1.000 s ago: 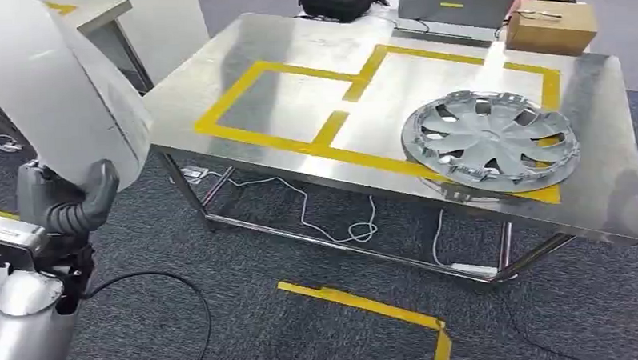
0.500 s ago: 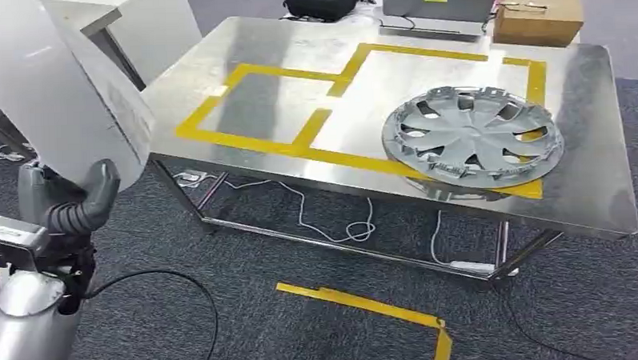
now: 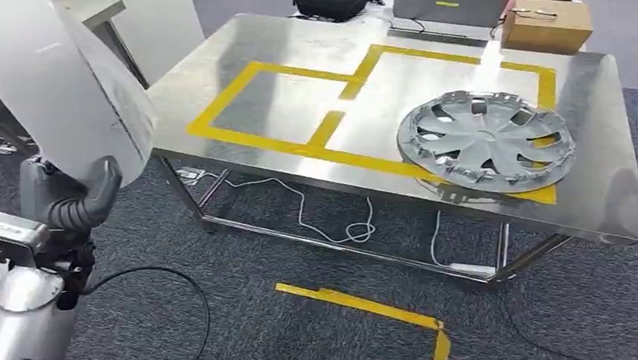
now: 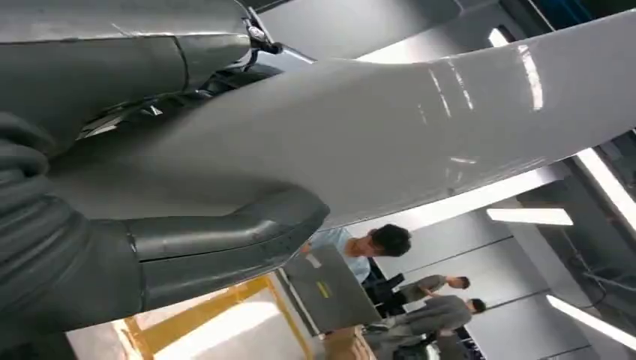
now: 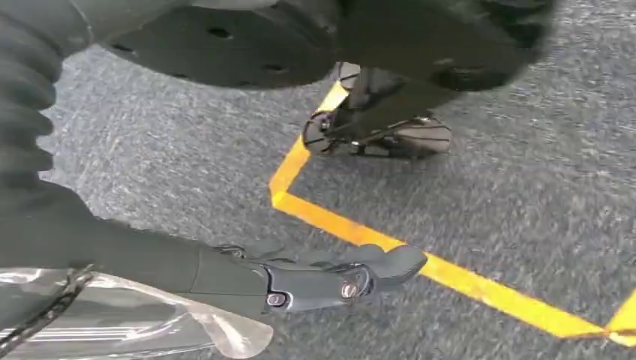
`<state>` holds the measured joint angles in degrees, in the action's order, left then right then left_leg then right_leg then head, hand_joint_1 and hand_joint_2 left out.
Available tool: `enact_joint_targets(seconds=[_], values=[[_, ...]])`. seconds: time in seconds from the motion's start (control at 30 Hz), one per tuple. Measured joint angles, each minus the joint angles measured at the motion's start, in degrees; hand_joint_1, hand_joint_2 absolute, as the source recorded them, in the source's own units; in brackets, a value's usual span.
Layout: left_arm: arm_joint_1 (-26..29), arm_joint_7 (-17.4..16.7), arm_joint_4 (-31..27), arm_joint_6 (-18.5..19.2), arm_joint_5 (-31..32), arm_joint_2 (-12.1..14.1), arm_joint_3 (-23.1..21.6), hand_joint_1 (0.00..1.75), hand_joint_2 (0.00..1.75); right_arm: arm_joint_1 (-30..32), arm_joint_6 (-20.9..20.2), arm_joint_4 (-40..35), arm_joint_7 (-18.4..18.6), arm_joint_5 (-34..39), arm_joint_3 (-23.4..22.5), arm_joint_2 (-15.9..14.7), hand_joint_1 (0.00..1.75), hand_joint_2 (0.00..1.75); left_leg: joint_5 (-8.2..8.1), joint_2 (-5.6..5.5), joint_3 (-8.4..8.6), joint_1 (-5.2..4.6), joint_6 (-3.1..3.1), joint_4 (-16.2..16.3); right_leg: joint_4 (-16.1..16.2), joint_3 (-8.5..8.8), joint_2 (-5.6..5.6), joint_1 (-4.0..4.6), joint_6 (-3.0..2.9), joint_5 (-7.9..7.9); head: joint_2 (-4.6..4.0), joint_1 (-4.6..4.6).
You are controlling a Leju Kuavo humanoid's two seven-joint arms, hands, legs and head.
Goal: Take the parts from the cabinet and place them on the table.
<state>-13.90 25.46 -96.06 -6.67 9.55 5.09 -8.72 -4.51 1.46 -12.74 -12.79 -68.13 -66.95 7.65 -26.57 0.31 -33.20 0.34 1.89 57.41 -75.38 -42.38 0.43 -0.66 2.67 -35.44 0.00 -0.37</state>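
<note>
A steel table (image 3: 240,63) marked with yellow tape rectangles (image 3: 298,145) stands on grey carpet, with a silver hubcap (image 3: 486,140) lying flat on its near right part, overlapping the tape. At the left, the robot's left hand (image 3: 76,206) grips a large, smooth white panel (image 3: 56,85), held upright beside the table, thumb pressed against its face. The right hand (image 5: 330,281) hangs above the carpet with fingers extended and holding nothing, just beside a clear plastic piece (image 5: 127,322).

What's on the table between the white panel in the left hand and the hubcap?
In the head view, just bare steel table with yellow tape outlines lies between the white panel, gripped by the left hand, and the hubcap.
</note>
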Motion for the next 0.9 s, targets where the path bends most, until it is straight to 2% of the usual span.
enact_joint_targets(seconds=[0.03,0.07,0.1,0.13,0.17,0.27,0.33,0.37,0.43,0.47,0.5,0.53,0.57,0.63,0.67,0.7,0.73,0.8,0.83,0.87,0.9], values=[[0.00,0.00,0.04,-0.07,0.00,0.00,-0.07,1.75,1.75,0.00,0.00,-0.02,0.00,0.02,0.00,-0.02,0.00,1.75,-0.11,-0.04,0.14,0.01,-0.03,0.01,1.56,0.45,-0.01,-0.03,0.06,1.85,0.00,0.02],[-0.01,0.00,0.04,-0.09,0.00,0.02,-0.09,1.75,1.75,-0.03,0.04,-0.02,0.00,0.02,0.00,-0.02,0.00,1.75,-0.28,-0.09,0.34,0.03,-0.11,0.05,5.55,2.15,-0.06,-0.03,-0.02,4.56,0.00,0.02],[-0.01,0.00,0.04,-0.09,0.00,0.00,-0.11,1.75,1.75,-0.06,0.04,-0.02,0.00,0.02,0.00,-0.02,0.00,1.75,-0.50,-0.10,0.66,0.04,-0.32,0.07,11.00,4.68,-0.16,-0.04,-0.20,7.50,0.00,0.02],[-0.05,0.00,0.04,-0.09,0.00,0.00,-0.13,1.75,1.75,-0.08,0.04,-0.02,0.00,0.02,0.00,-0.02,0.00,1.75,-0.75,-0.10,0.84,0.03,-0.60,0.14,15.74,6.88,-0.37,-0.03,-0.38,9.48,0.00,0.04],[-0.07,0.00,0.04,-0.09,0.00,0.02,-0.15,1.75,1.75,-0.20,0.07,-0.02,0.02,0.02,0.00,-0.02,0.00,1.75,-1.01,-0.13,0.74,-0.46,-0.97,0.37,17.20,8.17,-0.47,0.20,-0.54,8.41,0.00,0.02],[-0.10,-0.02,0.04,-0.07,0.00,0.04,-0.24,1.75,1.75,-0.05,0.09,-0.02,0.09,0.02,-0.02,-0.02,0.00,1.75,-1.02,-0.09,0.67,-0.28,-1.49,0.37,17.54,8.31,-0.26,0.39,-1.50,8.07,0.00,-0.07],[-0.13,-0.02,0.02,0.02,0.02,0.02,-0.37,1.75,1.75,-0.02,0.09,-0.02,0.05,0.02,-0.02,-0.02,0.00,1.75,-1.84,-0.13,0.69,-0.10,-2.28,1.09,18.06,8.88,-0.26,-0.06,-2.23,8.27,0.00,-0.06],[-0.25,0.00,0.02,0.04,0.02,0.13,-0.44,1.75,1.75,-0.09,0.07,-0.02,0.04,0.02,-0.02,-0.02,0.00,1.75,-3.06,-0.15,-0.24,-0.10,-2.60,3.25,18.07,9.06,-0.25,-0.09,-2.58,8.10,0.00,-0.44],[-0.22,0.00,0.07,0.04,0.00,0.17,-0.52,1.75,1.75,-0.18,0.07,-0.02,0.02,0.02,-0.02,-0.02,0.00,1.75,-7.37,-0.15,-4.92,0.09,-3.05,12.83,18.06,9.38,-0.26,-0.04,-3.08,7.75,0.00,-0.44],[-0.14,0.00,0.11,0.04,0.02,0.17,-0.55,1.75,1.75,-0.17,0.07,-0.02,0.02,0.02,-0.02,-0.02,0.00,1.75,-8.61,-0.14,-7.14,0.12,-3.17,16.88,18.04,9.50,-0.26,-0.01,-3.16,7.63,0.00,-0.39],[-0.10,0.00,0.20,0.13,0.00,0.17,-0.57,1.75,1.75,-0.14,0.07,-0.02,0.02,0.02,-0.02,-0.02,0.00,1.75,-8.46,-0.14,-8.44,0.14,-3.20,18.81,18.04,9.68,-0.24,0.00,-3.21,7.47,0.00,-0.44],[-0.09,0.00,0.26,0.18,0.02,0.17,-0.57,1.75,1.75,-0.09,0.07,-0.02,0.02,0.02,-0.02,-0.02,0.00,1.75,-7.01,-0.14,-8.36,0.17,-3.18,18.04,18.04,9.93,-0.18,0.00,-3.17,7.32,0.00,-0.39],[-0.11,-0.02,0.26,0.22,0.02,0.20,-0.59,1.75,1.75,-0.08,0.07,-0.02,0.02,0.02,-0.02,-0.02,0.00,1.75,-4.59,-0.14,-7.40,0.20,-3.08,15.37,18.02,10.22,-0.07,0.00,-3.08,7.09,0.00,-0.46],[-0.23,-0.02,0.26,0.24,0.02,0.20,-0.63,1.75,1.75,-0.11,0.02,-0.02,0.00,0.02,-0.02,-0.02,0.00,1.75,1.30,-0.14,-3.65,0.20,-2.62,6.11,18.01,10.97,0.09,0.00,-2.76,6.58,0.00,-0.44],[-0.43,0.00,0.31,0.28,0.02,0.22,-0.68,1.75,1.75,-0.13,0.00,-0.02,0.00,0.02,-0.02,-0.02,0.00,1.75,1.83,-0.16,-2.52,-0.01,-2.26,3.41,17.93,11.02,0.12,0.20,-2.42,6.31,0.00,-0.37],[-0.66,-0.02,0.31,0.35,0.02,0.20,-0.70,1.75,1.75,-0.23,0.00,-0.02,-0.02,0.02,-0.02,-0.02,0.00,1.75,1.01,-0.12,-1.73,-0.16,-1.96,1.81,17.68,10.79,0.26,0.42,-2.09,6.13,0.00,-0.44],[-0.78,-0.02,0.33,0.48,0.02,0.20,-0.72,1.75,1.75,-0.24,0.00,-0.02,-0.02,0.02,-0.02,-0.02,0.00,1.75,0.39,-0.12,-1.87,-0.17,-1.69,1.65,17.72,10.45,0.15,0.38,-1.83,6.21,0.00,-0.33],[-0.73,-0.02,0.33,0.74,0.02,0.22,-0.72,1.75,1.75,-0.19,-0.04,-0.02,-0.02,0.02,-0.02,-0.02,0.00,1.75,0.27,-0.23,-1.97,-0.24,-1.27,1.51,18.12,10.67,-0.04,0.32,-1.28,6.18,0.00,-0.39],[-0.77,-0.02,0.33,0.92,0.04,0.13,-0.74,1.75,1.75,-0.25,-0.02,-0.02,-0.02,0.02,-0.02,-0.02,0.00,1.75,0.50,-0.20,-1.39,0.36,-0.89,0.74,17.72,10.05,-0.02,0.27,-0.86,5.52,0.00,-0.31],[-0.85,-0.02,0.33,0.94,0.07,0.18,-0.76,1.75,1.75,-0.27,-0.02,-0.02,-0.09,0.02,-0.02,-0.02,0.00,1.75,0.36,-0.14,-1.07,0.29,-0.63,0.59,16.21,9.60,-0.10,0.34,-0.64,4.73,0.00,-0.24],[-1.05,-0.02,0.33,0.94,0.07,0.17,-0.78,1.75,1.75,-0.33,-0.02,-0.02,-0.07,0.02,-0.02,-0.02,0.00,1.75,0.21,-0.08,-1.00,0.28,-0.28,0.61,12.47,7.74,-0.09,0.28,-0.60,2.97,0.00,-0.13]])
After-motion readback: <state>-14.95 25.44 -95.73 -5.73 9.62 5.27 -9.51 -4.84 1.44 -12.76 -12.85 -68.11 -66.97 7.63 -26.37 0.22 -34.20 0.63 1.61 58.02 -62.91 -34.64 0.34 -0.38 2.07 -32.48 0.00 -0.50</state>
